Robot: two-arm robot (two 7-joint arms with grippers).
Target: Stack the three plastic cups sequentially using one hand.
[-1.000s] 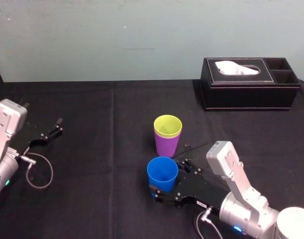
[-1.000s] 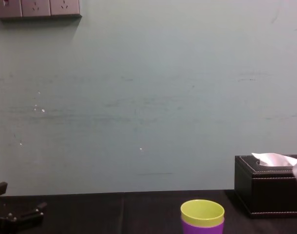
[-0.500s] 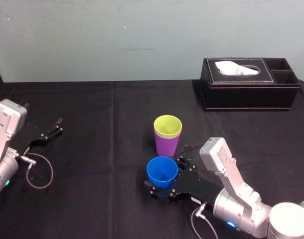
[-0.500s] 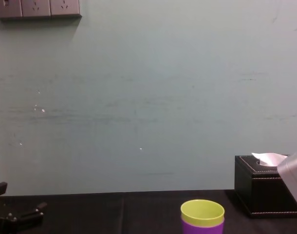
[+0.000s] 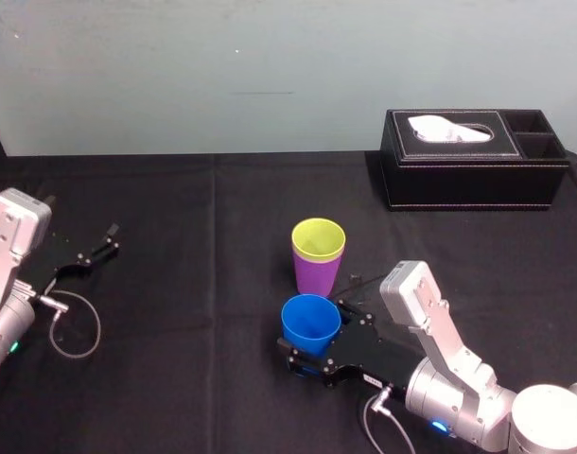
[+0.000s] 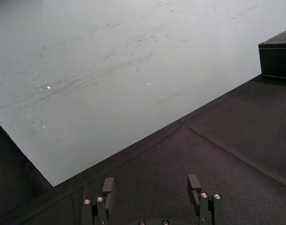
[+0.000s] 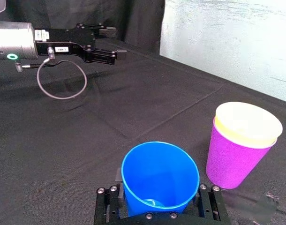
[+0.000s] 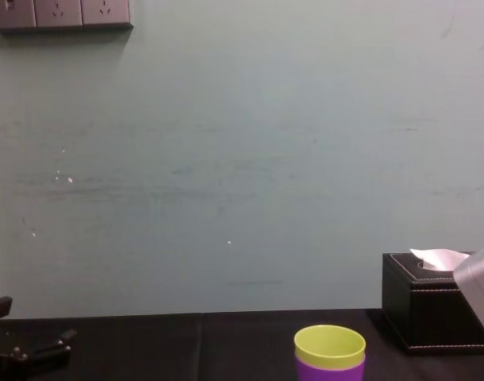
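Blue cup (image 5: 309, 322) sits clamped in right end effector (image 5: 317, 338).

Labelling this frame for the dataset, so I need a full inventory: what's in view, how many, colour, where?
blue cup: 1, blue, upright, near centre of table, just in front of the purple cup
purple cup: 1, purple, upright, table centre
yellow-green cup: 1, yellow-green, nested inside the purple cup
tissue box: 1, black with a white tissue, far right of table
table: 1, black cloth
wall: 1, pale green, behind table
sockets: one row, grey, high on the wall, left
left end effector: 1, black, open, parked at table's left
right end effector: 1, black, fingers against both sides of the blue cup
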